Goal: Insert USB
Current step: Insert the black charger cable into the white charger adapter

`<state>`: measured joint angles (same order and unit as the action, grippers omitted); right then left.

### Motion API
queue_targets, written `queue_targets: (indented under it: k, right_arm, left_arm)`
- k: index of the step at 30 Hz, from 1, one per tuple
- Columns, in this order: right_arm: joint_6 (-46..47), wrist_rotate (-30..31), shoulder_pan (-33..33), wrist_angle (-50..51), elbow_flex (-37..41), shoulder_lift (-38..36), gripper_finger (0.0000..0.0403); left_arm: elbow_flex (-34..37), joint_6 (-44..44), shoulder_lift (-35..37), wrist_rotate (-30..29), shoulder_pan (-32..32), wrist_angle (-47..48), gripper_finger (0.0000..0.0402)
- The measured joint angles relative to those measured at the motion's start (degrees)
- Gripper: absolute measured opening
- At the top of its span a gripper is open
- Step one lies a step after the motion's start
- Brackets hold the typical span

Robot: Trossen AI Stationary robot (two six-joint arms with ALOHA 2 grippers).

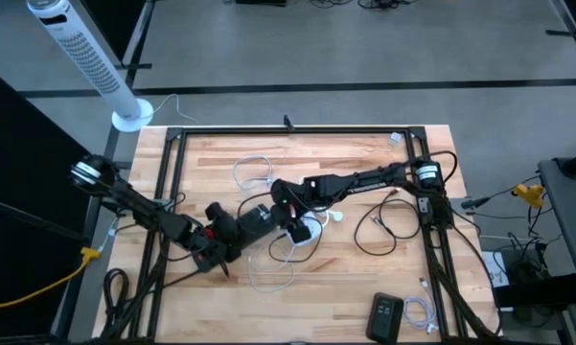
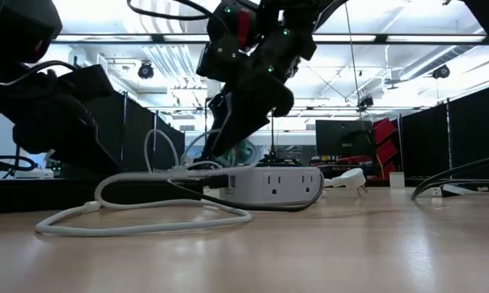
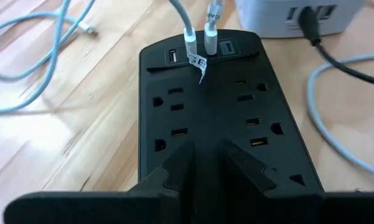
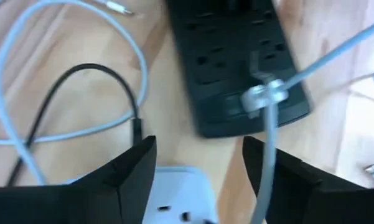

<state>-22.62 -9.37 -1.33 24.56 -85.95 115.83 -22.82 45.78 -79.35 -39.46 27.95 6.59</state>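
White USB plug [image 3: 190, 45] seemingly seated in black power strip [image 3: 218, 118].

Nothing here can be read. A small white tag [image 3: 201, 63] hangs on a cable plugged into the black power strip [image 3: 211, 118], but its print is too small.

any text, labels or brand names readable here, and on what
None can be read.
Small white tag on the cable plugged into the black power strip: it bears marks, too small to read.
White power strip: no legible print.
Dark device at the table's near edge: no legible marking.
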Motion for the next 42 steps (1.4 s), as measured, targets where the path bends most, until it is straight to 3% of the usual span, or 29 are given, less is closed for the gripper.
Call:
queue_targets:
  k: [5,14,23,31,42]
  right_arm:
    - [0.96,-0.01,1.23,0.59,0.0,-0.11,0.0244]
    - [4.13,2.52,0.08,-1.14,0.0,0.0,0.0271]
    - [8.46,10.45,-1.08,-0.78,0.0,-0.11,0.0286]
    - [8.98,10.04,-0.69,3.1,-0.02,-6.99,0.0275]
    - [13.8,8.88,1.18,10.15,3.97,-8.44,0.0253]
  left_arm:
    - [-0.03,2.25,0.59,0.97,-0.03,1.96,0.0063]
    - [0.41,-2.24,4.91,5.93,0.06,2.12,0.0063]
    - [0.3,0.39,8.03,7.67,0.1,8.89,0.0063]
    - [0.04,12.91,11.56,9.05,0.07,21.67,0.0063]
    - [0.41,15.05,18.8,15.62,0.28,26.64,0.0063]
